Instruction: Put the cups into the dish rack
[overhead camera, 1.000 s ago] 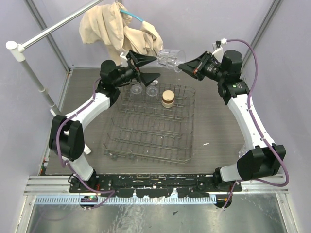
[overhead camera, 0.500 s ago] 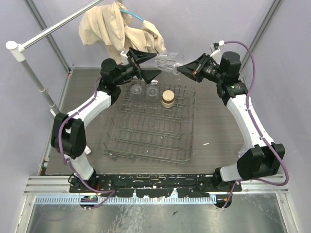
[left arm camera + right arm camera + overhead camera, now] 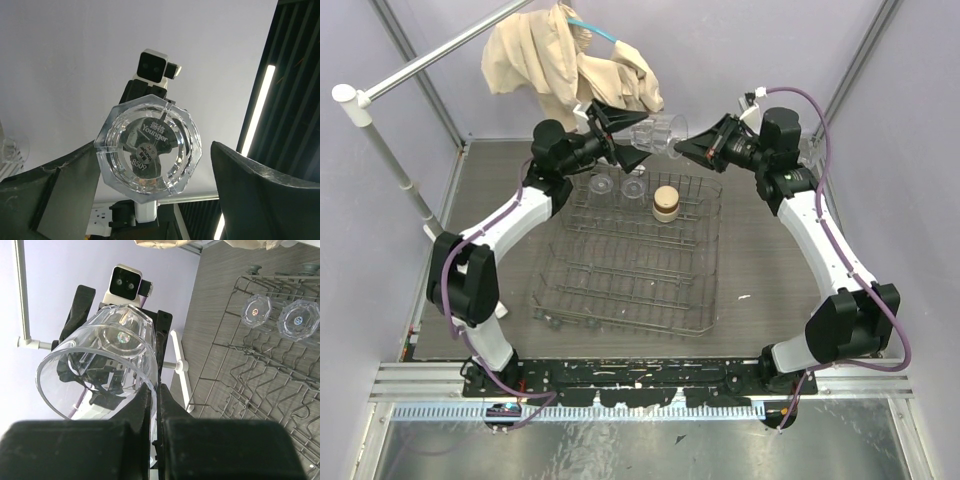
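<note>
closing in now: the right gripper point(image 3: 680, 148) has carried the clear tumbler point(image 3: 660, 128) leftward since the earlier frame, and the left gripper point(image 3: 642, 140) has risen to meet it, so the gap between the two arms is all but gone. it looks like a mid-air handover, above the far edge of the dish rack point(image 3: 630, 262).

the right gripper is clamped on the tumbler's rim wall, one finger inside and one outside, as the right wrist view shows. the left gripper's fingers are spread wide on either side of the tumbler's faceted base. one finger sits just beside the glass while the other stands apart from it, so it has hold of nothing yet.

on progress: two clear tumblers point(image 3: 617, 186) already sit side by side at the rack's far end, bases up, and the tan cup point(image 3: 665, 203) stands just beside them. this one in the air makes four. i can see another clear cup waiting on the table, so by my reckoning it won't be the last to go in.

the table point(image 3: 770, 240) is grey with a wood-grain look. pale lilac walls point(image 3: 740, 50) close the cell, and a beige cloth point(image 3: 555, 55) hangs off a white rail point(image 3: 420, 62) at the back.
</note>
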Controlling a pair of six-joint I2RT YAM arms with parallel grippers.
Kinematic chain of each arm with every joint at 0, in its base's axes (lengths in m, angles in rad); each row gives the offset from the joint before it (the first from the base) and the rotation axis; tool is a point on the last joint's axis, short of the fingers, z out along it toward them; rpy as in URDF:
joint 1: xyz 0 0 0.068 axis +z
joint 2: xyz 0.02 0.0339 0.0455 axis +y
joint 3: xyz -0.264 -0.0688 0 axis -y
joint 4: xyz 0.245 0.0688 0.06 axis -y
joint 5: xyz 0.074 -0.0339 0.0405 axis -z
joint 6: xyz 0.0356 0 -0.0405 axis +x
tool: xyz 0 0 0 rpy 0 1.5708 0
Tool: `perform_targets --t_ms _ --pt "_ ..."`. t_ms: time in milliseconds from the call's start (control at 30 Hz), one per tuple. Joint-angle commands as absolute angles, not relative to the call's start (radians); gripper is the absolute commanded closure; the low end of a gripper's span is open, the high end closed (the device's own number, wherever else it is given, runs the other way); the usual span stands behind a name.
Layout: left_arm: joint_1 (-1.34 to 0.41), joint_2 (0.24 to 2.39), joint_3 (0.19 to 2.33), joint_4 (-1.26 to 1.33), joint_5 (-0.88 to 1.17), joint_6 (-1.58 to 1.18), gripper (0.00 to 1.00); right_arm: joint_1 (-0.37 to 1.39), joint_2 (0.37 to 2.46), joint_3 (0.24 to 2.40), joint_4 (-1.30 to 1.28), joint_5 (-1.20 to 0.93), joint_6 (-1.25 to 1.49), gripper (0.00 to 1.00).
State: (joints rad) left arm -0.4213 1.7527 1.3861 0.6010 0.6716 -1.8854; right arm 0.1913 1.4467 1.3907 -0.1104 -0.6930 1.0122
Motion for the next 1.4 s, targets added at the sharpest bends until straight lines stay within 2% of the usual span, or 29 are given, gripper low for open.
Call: perform_targets --t_ms 0,100,233,300,333,400,500,533,700,833,933,1067,1367 --pt "-0.426 1.763 1.408 0.606 0.681 -1.866 0.11 0.204 1.44 1.405 -0.024 -0.706 1.013 1.0" --pt "-0.426 1.764 1.397 0.613 0.679 -1.868 0.35 0.203 1.437 1.397 -0.024 -0.706 1.013 1.0" --pt "-0.427 1.765 1.387 0.618 0.675 -1.868 0.58 0.203 1.431 1.389 -0.026 -0.708 1.007 1.0" --pt "-0.424 1.768 1.39 0.62 0.679 -1.863 0.77 0.204 1.43 1.386 -0.036 -0.709 1.001 0.99" --pt "-0.421 1.768 1.389 0.619 0.682 -1.858 0.86 0.204 1.429 1.385 -0.041 -0.706 0.996 0.95" --pt "-0.41 1.763 1.388 0.602 0.691 -1.835 0.99 0.203 1.426 1.385 -0.054 -0.702 0.982 0.77" --pt "-0.379 1.732 1.367 0.546 0.705 -1.763 1.0 0.2 1.419 1.38 -0.08 -0.694 0.954 0.6" --pt "-0.345 1.689 1.349 0.441 0.722 -1.678 1.0 0.188 1.407 1.366 -0.113 -0.682 0.925 0.54" --pt "-0.279 1.573 1.325 0.056 0.682 -1.359 1.0 0.131 1.374 1.324 -0.229 -0.652 0.811 0.44" --pt "-0.278 1.492 1.406 -0.425 0.437 -0.944 1.0 0.12 1.357 1.34 -0.364 -0.59 0.675 0.29" --pt "-0.28 1.445 1.39 -0.567 0.275 -0.817 1.0 0.12 1.341 1.346 -0.42 -0.552 0.617 0.21" --pt "-0.285 1.405 1.339 -0.651 0.137 -0.729 1.0 0.121 1.326 1.351 -0.468 -0.522 0.567 0.16" --pt "-0.362 1.394 1.235 -0.687 -0.101 -0.618 1.0 0.12 1.303 1.322 -0.465 -0.532 0.562 0.15"
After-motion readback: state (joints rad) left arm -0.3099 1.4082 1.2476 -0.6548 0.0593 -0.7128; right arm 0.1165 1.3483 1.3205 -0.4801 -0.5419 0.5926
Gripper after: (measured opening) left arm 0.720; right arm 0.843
